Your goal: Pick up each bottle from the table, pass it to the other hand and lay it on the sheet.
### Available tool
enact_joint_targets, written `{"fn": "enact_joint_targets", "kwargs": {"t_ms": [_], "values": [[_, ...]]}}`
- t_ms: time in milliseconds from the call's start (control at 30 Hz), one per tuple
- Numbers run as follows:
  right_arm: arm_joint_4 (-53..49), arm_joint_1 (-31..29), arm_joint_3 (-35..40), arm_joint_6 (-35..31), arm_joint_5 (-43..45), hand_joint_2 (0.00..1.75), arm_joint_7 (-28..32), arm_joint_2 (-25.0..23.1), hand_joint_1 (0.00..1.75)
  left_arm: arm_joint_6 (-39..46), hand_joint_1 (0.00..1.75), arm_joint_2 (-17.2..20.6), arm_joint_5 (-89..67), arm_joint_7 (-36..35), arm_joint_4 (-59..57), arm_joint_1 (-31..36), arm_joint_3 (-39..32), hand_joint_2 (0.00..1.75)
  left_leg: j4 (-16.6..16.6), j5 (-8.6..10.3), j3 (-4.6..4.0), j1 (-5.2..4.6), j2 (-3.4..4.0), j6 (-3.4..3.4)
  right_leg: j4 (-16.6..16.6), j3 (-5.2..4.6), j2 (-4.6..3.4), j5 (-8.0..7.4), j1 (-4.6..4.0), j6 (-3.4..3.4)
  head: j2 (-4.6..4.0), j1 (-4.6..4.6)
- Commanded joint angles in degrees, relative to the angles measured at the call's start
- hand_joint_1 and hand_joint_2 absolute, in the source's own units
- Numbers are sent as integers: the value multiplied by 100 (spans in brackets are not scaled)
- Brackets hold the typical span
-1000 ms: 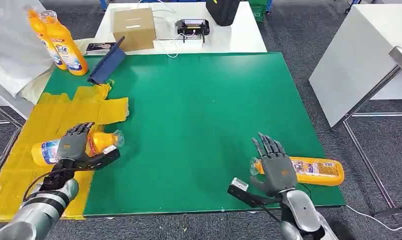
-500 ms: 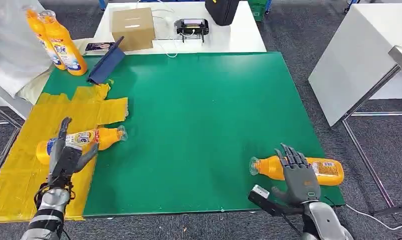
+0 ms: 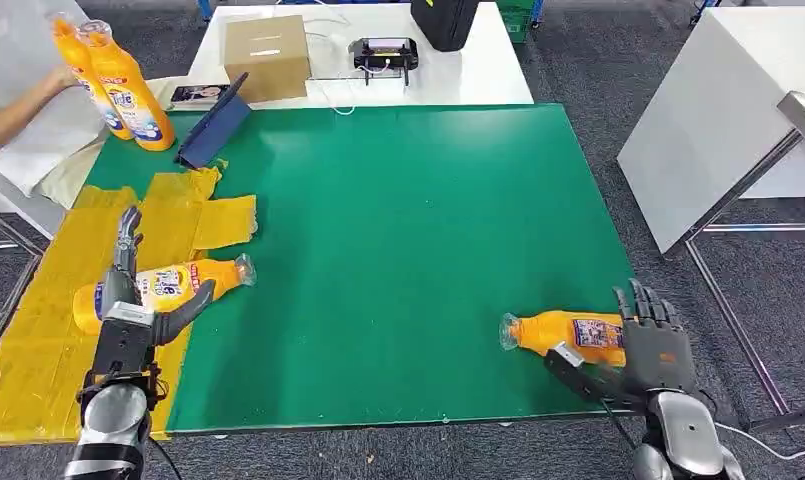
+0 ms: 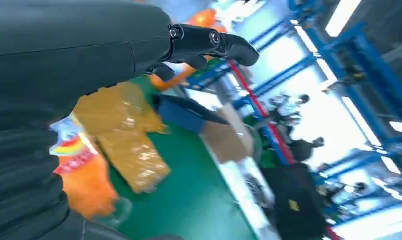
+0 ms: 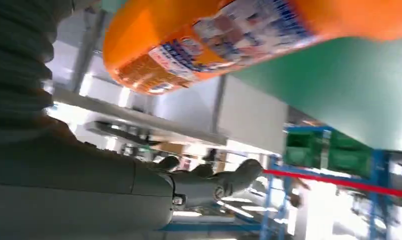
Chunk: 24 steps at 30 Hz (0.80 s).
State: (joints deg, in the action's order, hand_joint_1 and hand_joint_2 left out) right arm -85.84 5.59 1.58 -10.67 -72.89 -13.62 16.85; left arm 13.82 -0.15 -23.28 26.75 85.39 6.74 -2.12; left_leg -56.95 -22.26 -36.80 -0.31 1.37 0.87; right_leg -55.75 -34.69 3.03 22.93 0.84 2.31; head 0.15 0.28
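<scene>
Your right hand (image 3: 658, 345) sits at the base end of the bottle (image 3: 568, 334) on the green counter (image 3: 408, 230); fingers spread, gripping nothing. The bottle lies flat, with its cap pointing toward your left. Your left hand (image 3: 128, 310) is open beside the other bottle (image 3: 163, 285), which is already lying on the yellow sheet (image 3: 38, 340).

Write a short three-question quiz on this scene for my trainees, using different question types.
1. True or false: the orange plastic bottle beside the left hand lies on the yellow sheet.
2. How many orange bottles stand upright at the far left corner?
3. The right hand is: A) holding a bottle aloft, B) open at the base end of a lying orange bottle.

Key: 1 true; 2 two; 3 B.
</scene>
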Motion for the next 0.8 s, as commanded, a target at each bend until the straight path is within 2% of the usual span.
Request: {"fn": "enact_joint_targets", "kwargs": {"t_ms": [33,100,133,167,200,233,333,400,433,467,500,533,567,600,700,800], "values": [[2259,-1110,-461,118,124,175,391,-219,0,-575,0,-92,848,189,912,-200,779,175,-2,-26,50,15,0,-6,16,58,-39,14,-8,-7,0,0],[2757,-1369,-369,281,217,175,530,-198,0,-800,0,-75,1187,358,1139,-244,917,175,-3,-35,67,17,9,-7,18,74,-60,17,-8,-10,0,2],[2973,-1486,-330,339,254,175,592,-212,0,-798,0,-65,1179,339,1222,-258,956,175,-2,-18,30,15,15,-5,14,36,-44,2,-11,-6,0,0],[3284,-1628,-279,457,326,175,673,-201,0,-800,0,-48,1189,369,1287,-256,1017,175,-4,-26,43,15,15,-8,11,46,-50,9,-9,-9,0,-2],[3622,-1772,-150,441,314,175,801,-186,0,-796,0,-42,1213,416,1336,-232,1109,175,-3,-30,54,15,19,-8,13,52,-58,7,-8,-8,0,-2],[3794,-1847,-101,473,319,175,841,-210,0,-798,0,-45,1251,443,1356,-222,1147,175,1,-12,31,11,6,-4,16,35,-30,-2,-7,-4,0,7],[4515,-2140,233,373,231,175,1099,-294,0,-761,0,-3,1321,479,1317,-149,1321,175,3,-16,51,17,17,-5,20,52,-46,-1,-12,-6,0,-2],[4813,-2280,481,337,61,175,1137,-368,10,-720,0,5,1334,493,1249,-107,1371,175,4,-13,63,20,9,-5,23,65,-36,-2,-15,-7,0,2],[4923,-2330,572,305,15,175,1167,-417,10,-681,0,2,1327,505,1209,-82,1392,175,3,-13,69,18,13,-2,20,66,-28,-3,-14,-6,0,2],[4959,-2346,590,280,10,175,1148,-442,23,-669,0,3,1326,510,1190,-72,1401,175,7,-16,88,21,17,-6,27,85,-40,-4,-15,-10,0,2],[5186,-2459,845,137,-157,175,1260,-490,101,-668,0,1,1421,516,1144,-50,1426,175,6,-21,104,23,29,-5,27,94,-41,-3,-16,-11,0,4],[5235,-2494,928,106,-199,175,1274,-540,101,-666,0,6,1438,515,1123,-43,1434,175,4,-25,113,24,30,-6,26,103,-54,1,-16,-17,0,2],[5263,-2514,951,97,-205,175,1239,-565,168,-662,0,10,1444,517,1111,-37,1439,175,5,-37,123,21,35,-4,24,108,-50,12,-14,-12,0,2],[5280,-2539,1105,12,-273,175,1375,-587,175,-651,0,19,1443,517,1103,-40,1448,175,3,-45,124,25,29,-8,24,106,-54,12,-17,-13,0,4],[5024,-2504,1282,-86,-142,175,1764,-748,175,-634,0,16,1442,515,1100,-85,1454,175,9,-45,153,25,27,-7,28,87,-57,15,-16,-17,0,2],[4344,-2353,1515,94,69,175,1804,-717,175,-609,0,7,1430,514,1157,-180,1432,175,9,-54,165,25,45,-3,29,90,-70,18,-16,-14,0,9]]}}
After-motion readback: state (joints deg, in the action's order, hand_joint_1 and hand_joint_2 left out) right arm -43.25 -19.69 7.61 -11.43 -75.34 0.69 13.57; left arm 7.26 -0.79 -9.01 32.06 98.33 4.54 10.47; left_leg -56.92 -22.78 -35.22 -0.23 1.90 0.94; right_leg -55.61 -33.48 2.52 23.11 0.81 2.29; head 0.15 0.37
